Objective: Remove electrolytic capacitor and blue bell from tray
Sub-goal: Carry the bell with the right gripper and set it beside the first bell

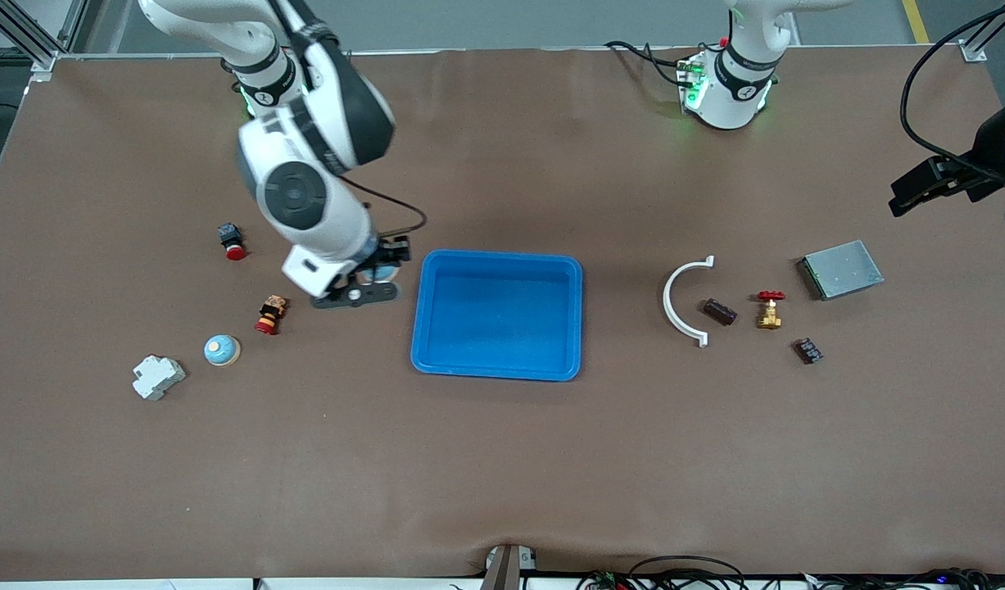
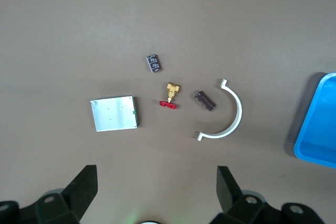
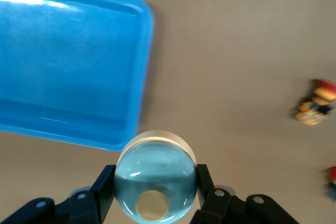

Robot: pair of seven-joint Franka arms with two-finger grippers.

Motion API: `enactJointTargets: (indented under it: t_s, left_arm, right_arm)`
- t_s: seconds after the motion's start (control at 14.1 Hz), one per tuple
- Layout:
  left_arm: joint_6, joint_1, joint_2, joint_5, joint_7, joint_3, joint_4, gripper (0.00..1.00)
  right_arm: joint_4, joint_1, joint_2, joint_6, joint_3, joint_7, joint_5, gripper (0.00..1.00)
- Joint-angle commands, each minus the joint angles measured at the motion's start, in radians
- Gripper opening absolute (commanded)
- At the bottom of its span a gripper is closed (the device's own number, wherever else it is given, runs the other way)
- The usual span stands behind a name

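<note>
The right gripper hangs over the brown table just beside the rectangular blue plastic tray, at its edge toward the right arm's end, with its black fingers clamped on the round bell. The bell is a glossy pale blue dome on a cream rim, with a small cream button at its crown. The left gripper waits with jaws spread wide, high over the table toward the left arm's end, well apart from the tray. Below it lie a small dark brown cylindrical capacitor, which rests inside the curve of a white plastic half-ring, and a brass valve with a red handle.
</note>
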Motion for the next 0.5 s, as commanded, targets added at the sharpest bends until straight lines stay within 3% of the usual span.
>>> enactJointTargets:
  t_s: [0.0, 0.21, 0.42]
  left_arm:
    - [0.012, -0.001, -0.002, -0.015, 0.019, 0.004, -0.004, 1.00]
    - [0.025, -0.002, 0.013, -0.015, 0.018, 0.004, -0.008, 1.00]
    - [0.031, -0.003, 0.030, -0.007, 0.018, 0.004, -0.007, 1.00]
  right_arm:
    - [-0.108, -0.059, -0.064, 0.033, 0.016, -0.114, -0.067, 0.10]
    - [-0.146, -0.157, -0.069, 0.071, 0.017, -0.285, -0.070, 0.11]
    - [-0.237, -0.237, -0.069, 0.201, 0.017, -0.427, -0.070, 0.11]
